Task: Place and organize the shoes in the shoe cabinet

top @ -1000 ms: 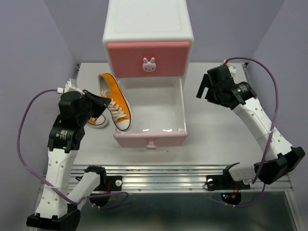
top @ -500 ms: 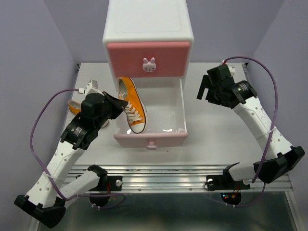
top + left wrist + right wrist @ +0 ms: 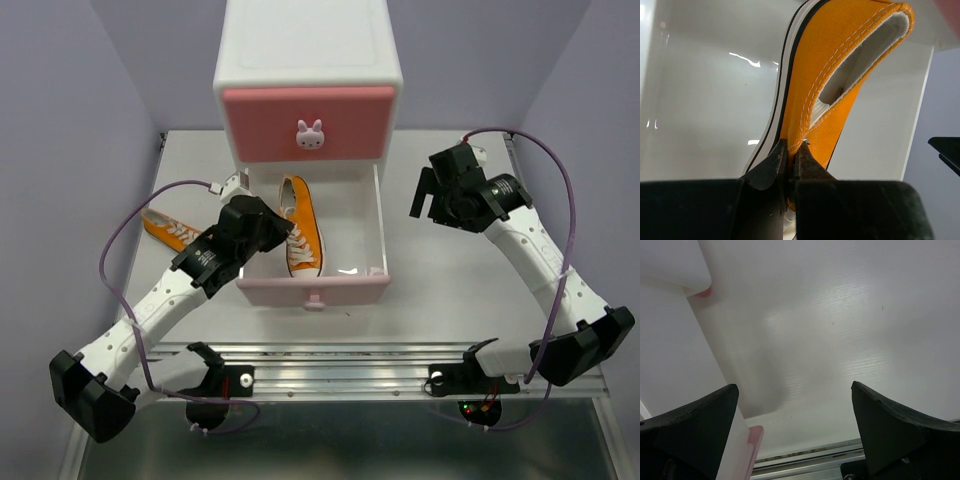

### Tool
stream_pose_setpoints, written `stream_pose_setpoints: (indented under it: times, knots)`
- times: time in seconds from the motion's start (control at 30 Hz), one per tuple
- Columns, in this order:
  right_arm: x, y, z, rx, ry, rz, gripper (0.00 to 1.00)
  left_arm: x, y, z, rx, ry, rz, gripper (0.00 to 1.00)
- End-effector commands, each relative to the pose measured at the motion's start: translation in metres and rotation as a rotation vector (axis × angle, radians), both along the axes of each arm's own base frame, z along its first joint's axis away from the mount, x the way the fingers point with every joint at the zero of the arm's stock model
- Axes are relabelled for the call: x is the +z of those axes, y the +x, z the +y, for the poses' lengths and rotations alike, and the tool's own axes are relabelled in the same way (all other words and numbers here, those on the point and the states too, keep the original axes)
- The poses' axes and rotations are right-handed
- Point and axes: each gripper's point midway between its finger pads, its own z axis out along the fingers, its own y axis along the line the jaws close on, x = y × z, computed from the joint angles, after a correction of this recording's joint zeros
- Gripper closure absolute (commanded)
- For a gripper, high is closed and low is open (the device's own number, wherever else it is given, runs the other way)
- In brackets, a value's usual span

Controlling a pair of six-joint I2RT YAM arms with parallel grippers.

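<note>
The white shoe cabinet (image 3: 307,60) stands at the back with its salmon-pink upper drawer shut. Its lower drawer (image 3: 355,235) is pulled out toward me, the pale pink front (image 3: 313,290) nearest. One orange shoe (image 3: 303,225) hangs inside that drawer's left half, toe toward the front. My left gripper (image 3: 272,222) is shut on it. The left wrist view shows my left gripper (image 3: 791,150) pinching the orange canvas collar (image 3: 840,60) above the white drawer floor. A second orange shoe (image 3: 170,232) lies on the table to the left. My right gripper (image 3: 430,190) is open to the right of the drawer.
In the right wrist view, my open right gripper (image 3: 795,410) is over bare table, with the drawer's pink front corner (image 3: 752,437) at lower left. The table's metal front rail (image 3: 340,355) runs along the near edge. Lilac walls close in both sides.
My left arm swung right, carrying the orange shoe from over the left edge of the drawer to inside it. The second orange shoe now shows on the table. The right arm barely moved.
</note>
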Motion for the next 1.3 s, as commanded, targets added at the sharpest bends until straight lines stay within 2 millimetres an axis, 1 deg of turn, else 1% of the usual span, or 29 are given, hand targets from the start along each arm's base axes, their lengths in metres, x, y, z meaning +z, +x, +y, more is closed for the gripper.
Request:
stream_pose_setpoints:
  times: [0.0,0.1,0.13,0.17,0.2,0.27,0.33,0.43,0.47,0.5,0.6,0.63,0.7,0.73,0.93,0.97,1.03,1.1,1.13,1.17,1.2,1.23,1.27]
  knots:
    - [0.003,-0.004,-0.003,-0.015,0.024,-0.023,0.0,0.04,0.017,-0.019,-0.012,-0.108,-0.156,1.0]
    - [0.001,-0.004,-0.001,-0.025,0.042,-0.026,0.0,0.036,0.022,-0.022,-0.006,-0.111,-0.156,1.0]
    - [0.001,-0.004,0.0,-0.027,0.047,-0.03,0.0,0.032,0.026,-0.024,-0.006,-0.098,-0.156,1.0]
    - [-0.002,-0.004,-0.001,-0.029,0.043,-0.024,0.0,0.032,0.028,-0.025,-0.004,-0.095,-0.157,1.0]
    - [-0.003,-0.004,-0.002,-0.033,0.038,-0.026,0.0,0.026,0.033,-0.028,-0.002,-0.085,-0.146,1.0]
    - [-0.006,-0.005,-0.004,-0.041,0.027,-0.022,0.0,0.023,0.037,-0.031,0.004,-0.086,-0.138,1.0]
    - [-0.007,-0.003,-0.004,-0.044,0.026,-0.025,0.0,0.014,0.042,-0.034,0.008,-0.073,-0.116,1.0]
    - [-0.005,0.0,-0.004,-0.053,0.033,-0.04,0.0,0.006,0.046,-0.039,-0.009,-0.057,-0.112,1.0]
    - [-0.006,0.001,-0.003,-0.052,0.034,-0.04,0.0,0.008,0.048,-0.041,-0.017,-0.055,-0.125,1.0]
    - [-0.006,0.001,-0.003,-0.053,0.033,-0.04,0.0,0.001,0.051,-0.043,-0.027,-0.03,-0.119,1.0]
    - [-0.006,0.002,-0.003,-0.056,0.031,-0.04,0.0,-0.001,0.056,-0.047,-0.044,0.0,-0.118,1.0]
    - [-0.007,0.002,-0.004,-0.06,0.028,-0.041,0.0,-0.008,0.058,-0.048,-0.049,0.019,-0.108,1.0]
    - [-0.007,0.003,-0.004,-0.063,0.027,-0.042,0.0,-0.014,0.062,-0.051,-0.056,0.038,-0.096,1.0]
    - [-0.007,0.003,-0.005,-0.064,0.025,-0.041,0.0,-0.015,0.064,-0.052,-0.051,0.041,-0.091,1.0]
    - [-0.008,0.003,-0.003,-0.073,0.038,-0.044,0.0,-0.042,0.069,-0.05,0.0,0.062,-0.011,1.0]
    - [-0.009,0.003,-0.003,-0.073,0.042,-0.042,0.0,-0.042,0.069,-0.051,0.0,0.062,-0.006,0.99]
    - [-0.007,0.004,-0.003,-0.086,0.049,-0.051,0.0,-0.049,0.068,-0.051,-0.009,0.076,0.014,0.92]
    - [-0.007,0.003,-0.005,-0.09,0.044,-0.057,0.0,-0.052,0.068,-0.049,0.003,0.086,0.027,0.78]
    - [-0.006,0.003,-0.004,-0.092,0.05,-0.062,0.0,-0.052,0.069,-0.047,0.02,0.092,0.027,0.76]
    - [-0.006,0.003,-0.004,-0.091,0.054,-0.062,0.0,-0.051,0.07,-0.046,0.029,0.091,0.026,0.69]
    - [-0.006,0.002,-0.004,-0.093,0.059,-0.064,0.0,-0.049,0.071,-0.045,0.038,0.088,0.026,0.53]
    - [-0.005,0.002,-0.004,-0.102,0.07,-0.07,0.0,-0.048,0.072,-0.046,0.038,0.086,0.024,0.49]
    - [-0.004,0.002,-0.003,-0.107,0.076,-0.075,0.0,-0.041,0.074,-0.048,0.032,0.08,0.008,0.45]
